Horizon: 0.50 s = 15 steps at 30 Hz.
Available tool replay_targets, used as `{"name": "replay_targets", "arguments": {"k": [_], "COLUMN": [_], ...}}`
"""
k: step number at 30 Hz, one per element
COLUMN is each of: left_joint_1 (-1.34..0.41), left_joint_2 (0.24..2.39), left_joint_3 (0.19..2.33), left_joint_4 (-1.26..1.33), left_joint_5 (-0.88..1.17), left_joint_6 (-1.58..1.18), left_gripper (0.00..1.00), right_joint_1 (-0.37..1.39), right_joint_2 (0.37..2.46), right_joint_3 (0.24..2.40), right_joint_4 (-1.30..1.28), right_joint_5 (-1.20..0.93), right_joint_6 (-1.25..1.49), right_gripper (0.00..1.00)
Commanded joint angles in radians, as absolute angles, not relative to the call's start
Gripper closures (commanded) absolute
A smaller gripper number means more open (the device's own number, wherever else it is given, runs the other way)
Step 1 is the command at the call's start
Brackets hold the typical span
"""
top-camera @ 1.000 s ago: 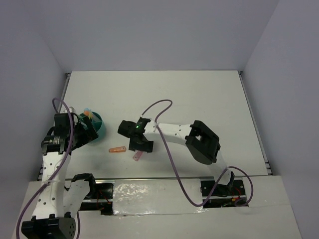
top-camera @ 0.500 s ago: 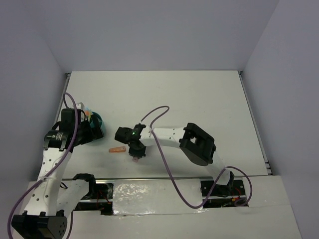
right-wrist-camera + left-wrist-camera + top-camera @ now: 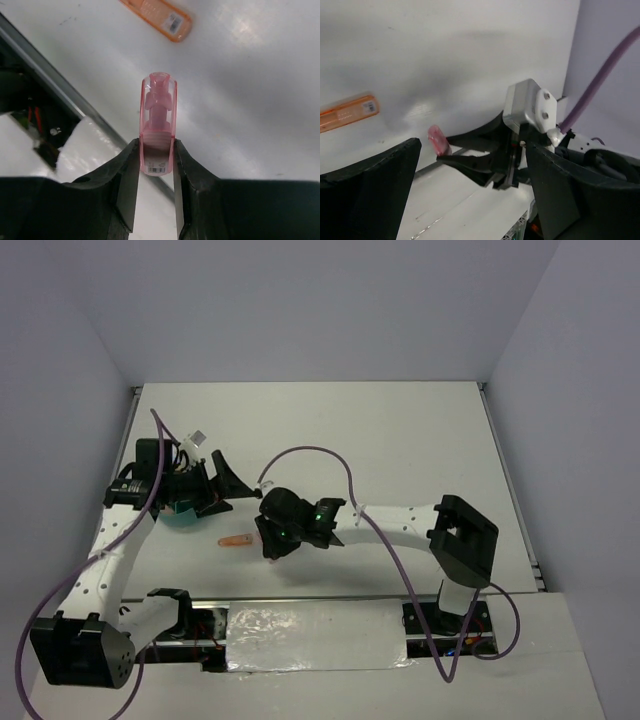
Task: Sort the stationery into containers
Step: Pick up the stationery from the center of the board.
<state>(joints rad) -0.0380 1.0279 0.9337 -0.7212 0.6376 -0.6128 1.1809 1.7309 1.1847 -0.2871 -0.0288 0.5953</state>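
The right tool is clamping the pink marker. Its two fingers are pressing on the barcoded end of the barrel, and the clear cap end is projecting forward past the fingertips. Judge this as a carry grip: holding the marker by one end is leaving the free end available to lead into a compartment. In the wrist views the marker appears to be clear of the bench, not resting on it.

The left tool is standing with its fingers wide apart and is gripping nothing. It is hovering just beside the teal bowl and partly hiding it in the overhead view. You cannot tell from these views which divider sections are already holding items.

Note the following positions:

- The pink marker is sitting between the fingers of the right tool, near the front edge of the bench.
- The orange marker is lying flat on the bench just ahead of the right tool, apart from it and untouched.
- The teal bowl is lying further to the robot's left, with the orange marker between it and the right tool.

Judge the task as partly done: you are seeing one marker in hand and one waiting on the bench.
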Motion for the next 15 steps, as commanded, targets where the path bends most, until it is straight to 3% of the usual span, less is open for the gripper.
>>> {"name": "replay_targets", "arguments": {"k": [1,9,15], "left_joint_1": [-0.063,-0.072,-0.046], "left_joint_2": [1.032,1.052,1.043], "left_joint_3": [0.923,0.937,0.956], "left_joint_4": [-0.621,-0.664,-0.696], "left_joint_5": [0.867,0.816,0.680], "left_joint_6": [-0.660,-0.631,-0.679], "left_gripper": [0.01,0.07,0.01], "right_joint_1": [1.195,1.190,1.140], "right_joint_2": [1.701,1.672,1.625], "right_joint_3": [1.314,1.358,1.338], "right_joint_4": [-0.227,-0.227,-0.216], "right_joint_5": [-0.091,-0.011,0.023], "right_joint_6": [0.284,0.195,0.227], "right_gripper": [0.99,1.00,1.00]}}
